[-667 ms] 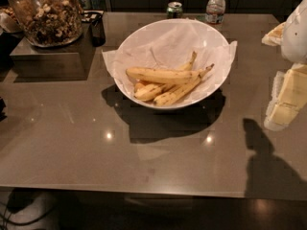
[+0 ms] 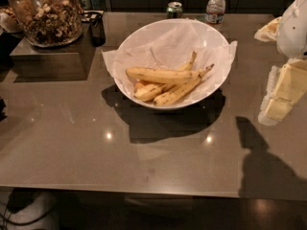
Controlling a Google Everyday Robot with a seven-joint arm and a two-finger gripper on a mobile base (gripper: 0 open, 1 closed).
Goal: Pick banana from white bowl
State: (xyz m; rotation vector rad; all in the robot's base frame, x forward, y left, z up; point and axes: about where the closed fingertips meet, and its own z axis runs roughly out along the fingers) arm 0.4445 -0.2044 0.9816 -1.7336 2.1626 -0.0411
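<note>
The white bowl (image 2: 204,98) stands at the middle back of the grey table (image 2: 144,152), lined with crinkled white paper. In it lie several bananas. The banana (image 2: 163,74), long, thick and smooth yellow, lies across the top, stem end to the right. Two thinner brown-spotted bananas (image 2: 180,91) lie under it, with a short stubby one at the left. My gripper (image 2: 280,95), with cream-coloured fingers, hangs at the right edge of the camera view. It is above the table, well to the right of the bowl and apart from it, and holds nothing that shows.
A glass jar of nuts (image 2: 45,13) stands on a dark box (image 2: 48,59) at the back left, with a black holder (image 2: 96,28) beside it. A green can (image 2: 174,8) and a water bottle (image 2: 216,6) stand behind the bowl. The table's front edge runs across the bottom.
The gripper has edged slightly left toward the bowl. The bowl and the bananas have not moved.
</note>
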